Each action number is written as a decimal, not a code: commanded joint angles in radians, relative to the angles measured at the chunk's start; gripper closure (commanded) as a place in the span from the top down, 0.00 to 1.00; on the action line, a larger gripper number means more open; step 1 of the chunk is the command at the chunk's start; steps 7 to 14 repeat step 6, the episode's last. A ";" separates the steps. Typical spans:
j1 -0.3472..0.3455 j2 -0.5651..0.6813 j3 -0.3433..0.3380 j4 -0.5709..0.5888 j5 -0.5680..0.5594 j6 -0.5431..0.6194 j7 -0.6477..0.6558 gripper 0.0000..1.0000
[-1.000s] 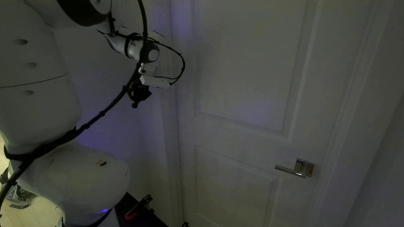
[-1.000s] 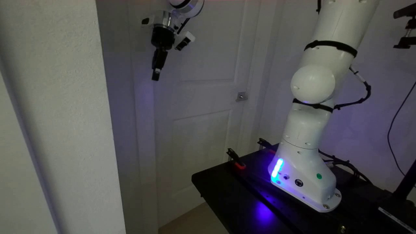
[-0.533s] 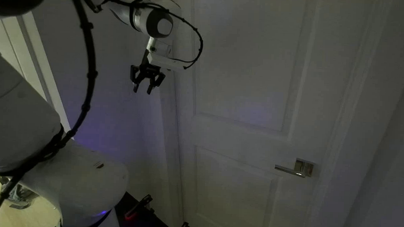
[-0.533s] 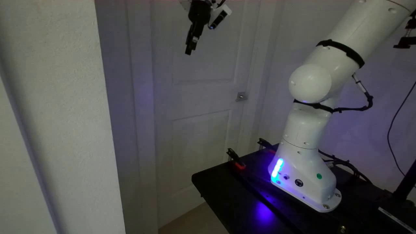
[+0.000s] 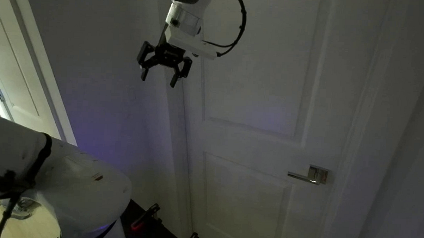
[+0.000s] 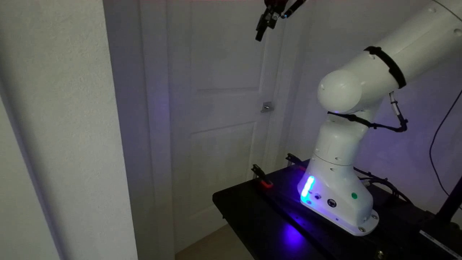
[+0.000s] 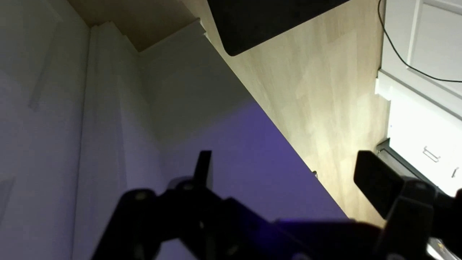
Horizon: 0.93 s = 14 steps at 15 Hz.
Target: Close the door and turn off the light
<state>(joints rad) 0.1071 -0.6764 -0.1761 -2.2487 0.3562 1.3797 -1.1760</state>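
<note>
Evidently, the door is closed; the base bears an unreadable badge.

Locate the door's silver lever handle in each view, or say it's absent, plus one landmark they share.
In an exterior view: lever handle, right of centre, below mid-height.
In an exterior view: lever handle, right of centre, slightly above mid-height.
Wrist view: lever handle not in it.
Shared landmark: the hand, low in the wrist view, high in both exterior views.
</note>
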 commanded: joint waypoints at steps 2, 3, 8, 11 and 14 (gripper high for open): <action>-0.009 -0.002 0.006 0.003 0.004 -0.005 -0.005 1.00; -0.008 0.004 0.008 0.003 0.004 -0.005 -0.005 1.00; -0.002 0.021 0.036 0.003 0.003 -0.002 -0.002 1.00; -0.002 0.021 0.036 0.003 0.003 -0.002 -0.002 1.00; -0.002 0.021 0.036 0.003 0.003 -0.002 -0.002 1.00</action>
